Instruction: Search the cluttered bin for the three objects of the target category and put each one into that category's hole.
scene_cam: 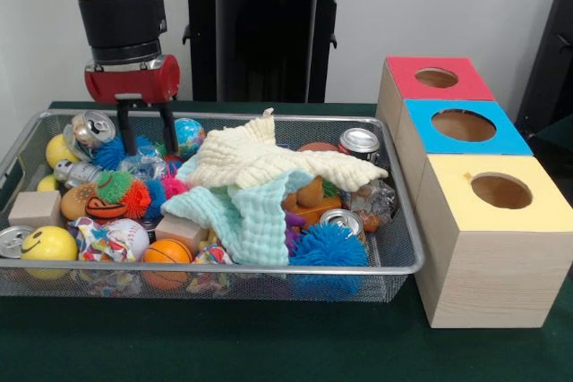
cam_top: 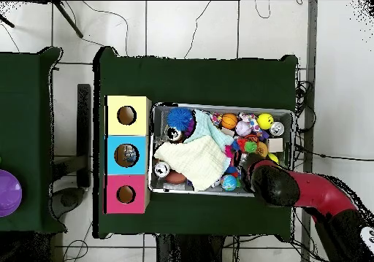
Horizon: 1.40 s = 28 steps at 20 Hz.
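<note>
The bin [scene_cam: 269, 271] is a silver wire-mesh tray full of clutter. It also shows in the overhead view [cam_top: 291, 131]. My gripper [scene_cam: 144, 123] hangs over the bin's back left corner, open and empty, its tips just above a crumpled clear plastic piece. In the overhead view the arm [cam_top: 274, 185] hides the gripper. To the right of the bin stand three wooden boxes with holes: red top [scene_cam: 436, 78], blue top [scene_cam: 463, 125], yellow top [scene_cam: 500, 191]. Crushed cans lie at the back left [scene_cam: 92, 127], back right [scene_cam: 360, 141] and centre right [scene_cam: 338, 219].
A cream cloth [scene_cam: 269, 163] and a mint cloth [scene_cam: 242, 212] cover the bin's middle. Around them lie a yellow smiley ball [scene_cam: 49, 243], an orange basketball [scene_cam: 167, 252], a baseball [scene_cam: 128, 237], a blue spiky ball [scene_cam: 329, 246] and wooden blocks [scene_cam: 34, 207].
</note>
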Each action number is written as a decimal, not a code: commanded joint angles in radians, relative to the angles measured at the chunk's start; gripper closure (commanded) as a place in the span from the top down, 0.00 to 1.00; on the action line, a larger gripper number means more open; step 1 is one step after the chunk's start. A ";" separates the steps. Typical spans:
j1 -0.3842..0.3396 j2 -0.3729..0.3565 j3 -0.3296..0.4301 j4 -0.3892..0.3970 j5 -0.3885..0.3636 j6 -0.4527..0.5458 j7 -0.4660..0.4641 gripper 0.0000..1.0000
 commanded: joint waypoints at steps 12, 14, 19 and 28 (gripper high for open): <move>0.000 0.058 -0.049 0.039 -0.042 -0.095 0.030 1.00; -0.016 0.068 -0.041 0.036 -0.045 -0.093 0.014 1.00; -0.009 0.085 -0.054 0.029 -0.060 -0.112 0.020 1.00; 0.011 0.137 -0.091 -0.010 -0.091 -0.161 0.024 1.00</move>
